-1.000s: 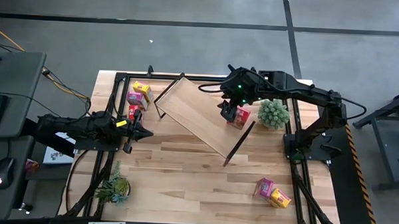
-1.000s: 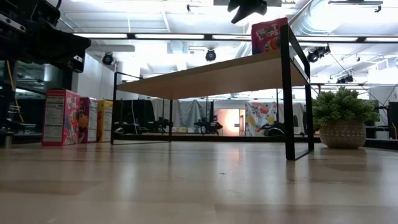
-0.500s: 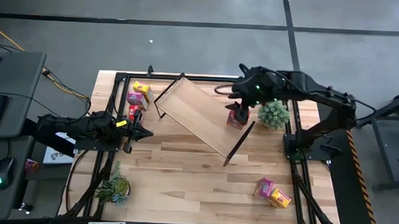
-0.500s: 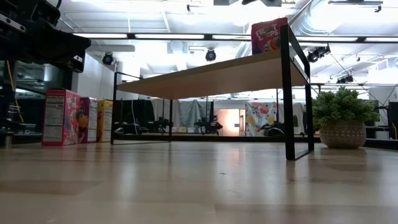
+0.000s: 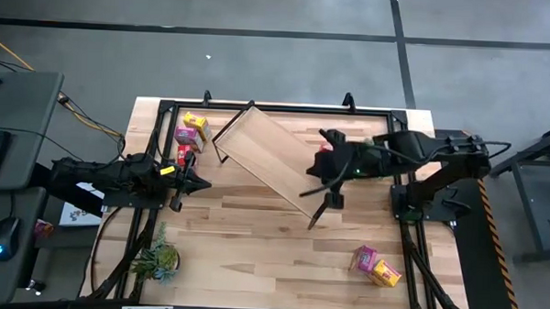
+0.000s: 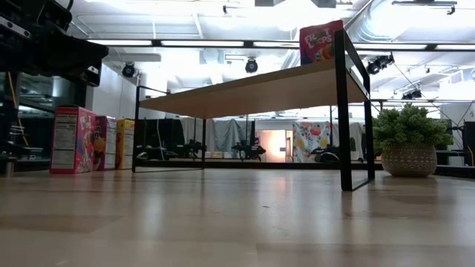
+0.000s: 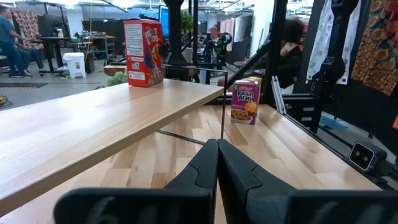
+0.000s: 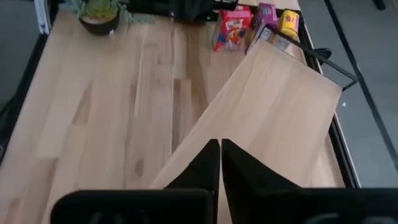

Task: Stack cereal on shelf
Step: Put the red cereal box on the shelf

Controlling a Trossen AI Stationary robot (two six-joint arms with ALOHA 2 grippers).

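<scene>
The shelf (image 5: 275, 161) stands slantwise on the table on its black legs. One red cereal box (image 5: 322, 160) stands upright on its right end, also seen in the low view (image 6: 321, 42) and the left wrist view (image 7: 144, 43). My right gripper (image 5: 309, 191) hovers shut over that end of the shelf (image 8: 273, 106), beside the red box, touching nothing. My left gripper (image 5: 201, 182) waits shut at the table's left, its fingers (image 7: 217, 168) pointing at the shelf. Three boxes (image 5: 188, 138) stand at the far left, and a pink box (image 5: 363, 258) and a yellow box (image 5: 386, 273) stand near right.
One potted plant (image 5: 157, 259) stands near left. Another (image 6: 404, 144) stands at the far right, mostly under my right arm in the high view. Black rails (image 5: 258, 107) frame the table. Bare wood (image 5: 254, 236) lies between the shelf and the near edge. People show in the room behind (image 7: 9, 37).
My right gripper has risen from above the red box, out of the low view, and swung toward the table's near edge over the shelf's right end. The red box stays upright on the shelf.
</scene>
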